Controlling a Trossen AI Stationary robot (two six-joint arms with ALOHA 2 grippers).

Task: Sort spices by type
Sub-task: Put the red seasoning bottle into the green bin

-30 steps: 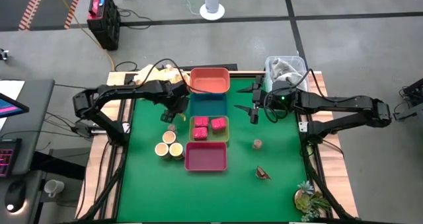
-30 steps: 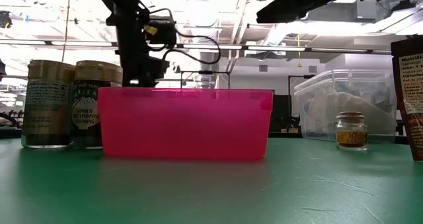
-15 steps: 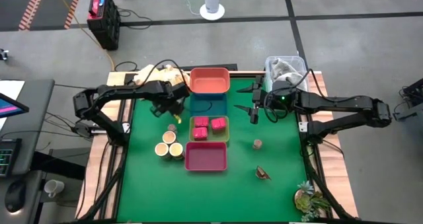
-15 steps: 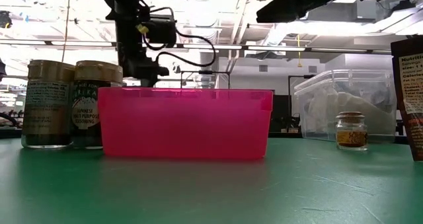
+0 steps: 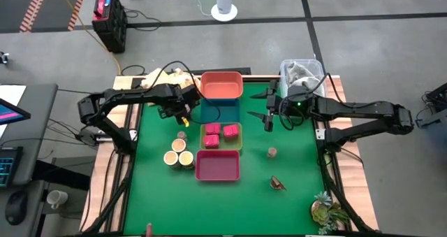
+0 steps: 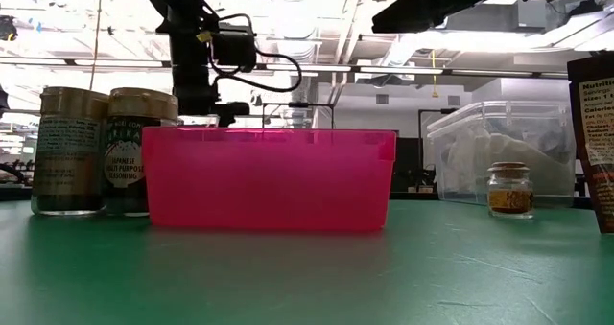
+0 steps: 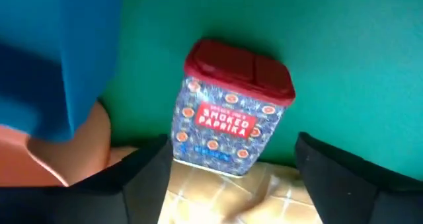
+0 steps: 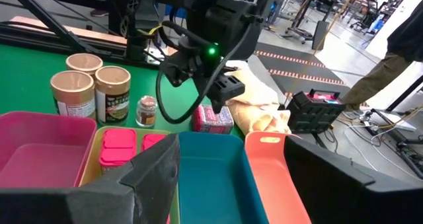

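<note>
My left gripper (image 5: pixel 183 116) hangs open over the far left of the mat, beside the blue tray (image 5: pixel 220 111). Its fingers (image 7: pixel 142 178) stand on either side of a blue paprika tin with a red lid (image 7: pixel 231 118), which lies on its side on the mat (image 8: pixel 213 118). Pink blocks (image 5: pixel 221 134) lie in the yellow-green tray. Three tan tubs (image 5: pixel 178 154) stand together left of the magenta tray (image 5: pixel 217 166). One small jar (image 5: pixel 182 134) stands by the tubs, another (image 5: pixel 272 152) toward the right. A dark brown piece (image 5: pixel 278 183) lies on the mat near right. My right gripper (image 5: pixel 268 105) waits open, raised, right of the blue tray.
A red-orange tray (image 5: pixel 221 84) sits at the far edge, with a cream cloth (image 5: pixel 167 76) to its left. A clear container (image 5: pixel 302 73) stands at the far right corner and a green sprig (image 5: pixel 328 210) at the near right corner. Open mat lies near and right.
My left gripper has stayed over the same spot by the blue tray while its wrist has rolled about the line its fingers point along. Nothing else on the table has moved.
</note>
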